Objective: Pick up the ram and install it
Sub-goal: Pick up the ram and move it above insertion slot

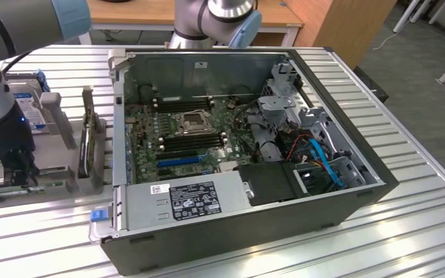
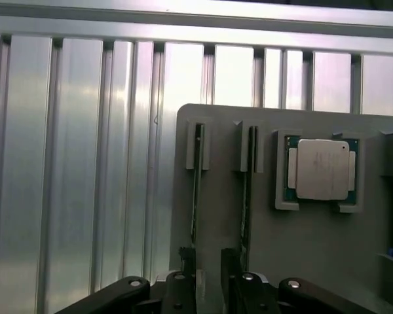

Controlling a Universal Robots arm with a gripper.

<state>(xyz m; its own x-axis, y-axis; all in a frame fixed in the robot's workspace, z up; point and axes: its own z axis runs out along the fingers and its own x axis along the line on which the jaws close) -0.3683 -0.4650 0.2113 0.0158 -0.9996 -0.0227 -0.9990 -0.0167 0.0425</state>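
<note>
From my station, the desk (image 2: 72, 163) reads as bare silver metal, ribbed in long parallel stripes. The holder (image 2: 301, 255) is flat pale grey. The ram (image 2: 196, 176) shows a dark, greenish edge, and the CPU (image 2: 322, 169) is matte silver on a green board. My end effector (image 2: 207, 261) is black. The computer case (image 1: 300, 226) is charcoal, its motherboard (image 1: 149, 130) green with black slots and one blue. The cables (image 1: 327, 168) are blue. The arm (image 1: 6, 35) is grey with light-blue caps.

The ram (image 2: 196, 190) is a long, thin stick seen from its edge. It stands on its edge in a narrow slot of the grey holder (image 2: 216, 216). A second ram stick (image 2: 249, 190) stands beside it, apart, in its own slot.
</note>
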